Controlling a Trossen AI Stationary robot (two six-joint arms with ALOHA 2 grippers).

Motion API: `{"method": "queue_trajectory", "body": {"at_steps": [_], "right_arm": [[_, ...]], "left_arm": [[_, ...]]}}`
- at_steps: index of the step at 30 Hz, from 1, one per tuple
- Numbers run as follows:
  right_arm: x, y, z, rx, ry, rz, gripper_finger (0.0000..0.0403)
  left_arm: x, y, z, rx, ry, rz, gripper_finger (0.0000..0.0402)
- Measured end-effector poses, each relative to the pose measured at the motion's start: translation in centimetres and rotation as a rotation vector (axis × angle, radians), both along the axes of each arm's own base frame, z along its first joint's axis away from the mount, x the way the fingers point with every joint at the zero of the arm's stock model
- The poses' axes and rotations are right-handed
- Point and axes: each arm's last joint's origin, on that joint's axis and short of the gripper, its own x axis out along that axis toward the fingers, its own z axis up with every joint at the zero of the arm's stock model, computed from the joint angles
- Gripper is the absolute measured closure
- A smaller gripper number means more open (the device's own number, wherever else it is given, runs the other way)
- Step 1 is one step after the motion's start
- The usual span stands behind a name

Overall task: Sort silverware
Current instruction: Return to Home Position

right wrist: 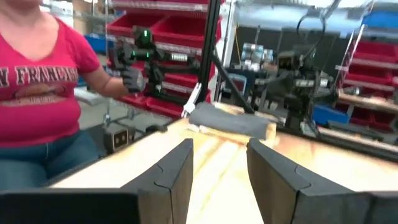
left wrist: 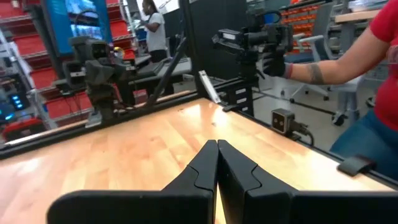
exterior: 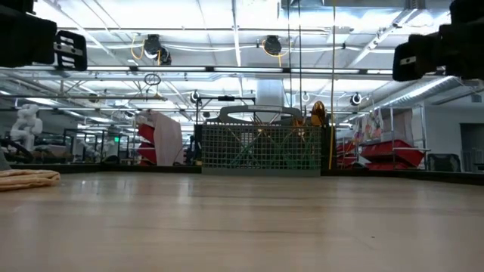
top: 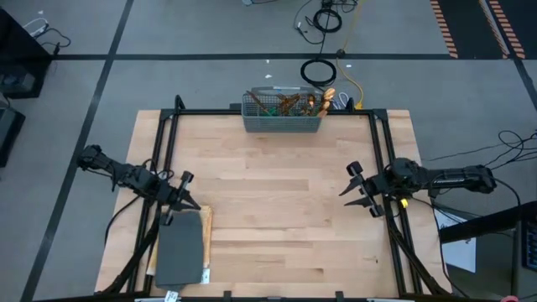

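Observation:
The silverware [top: 289, 102] stands in the grey mesh caddy [top: 281, 117] at the middle of the table's far edge, gold heads and teal handles sticking up above the rim. The low view shows the caddy [exterior: 261, 147] with handles behind its mesh. My left gripper [top: 189, 195] hovers shut over the table's left side, level, with nothing in it; its fingertips [left wrist: 217, 149] meet. My right gripper [top: 348, 180] hovers open over the right side, also level, and the gap between its fingers [right wrist: 219, 162] is empty. Both are far from the caddy.
A grey pad on a wooden board [top: 180, 252] lies at the near left corner, just below my left gripper. Black frame rails [top: 168, 134] run along the table's edges. A person in a red shirt [right wrist: 37, 93] stands beyond the near edge. Bare wood lies between the arms.

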Motion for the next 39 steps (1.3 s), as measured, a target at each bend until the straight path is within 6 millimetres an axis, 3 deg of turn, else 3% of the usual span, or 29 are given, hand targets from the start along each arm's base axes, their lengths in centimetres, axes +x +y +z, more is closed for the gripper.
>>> {"method": "queue_trajectory", "body": {"at_steps": [12, 26, 33, 39], "right_arm": [[0.1, -0.3, -0.7, -0.007, 0.067, -0.098, 0.0264], [0.3, -1.2, -0.9, -0.025, 0.082, -0.443, 0.0264], [-0.1, -1.2, 0.8, 0.014, -0.092, -0.426, 0.0271], [-1.4, -0.7, 2.0, 0.049, -0.103, -0.257, 0.0284]], "left_arm": [[0.5, 0.9, -0.1, 0.024, 0.01, 0.111, 0.0391], [1.1, 4.0, -0.1, 0.056, -0.004, 0.435, 0.0391], [1.0, 4.9, -0.1, 0.023, 0.002, 0.499, 0.0391], [1.0, 5.2, -0.1, 0.015, -0.006, 0.505, 0.0391]]}}
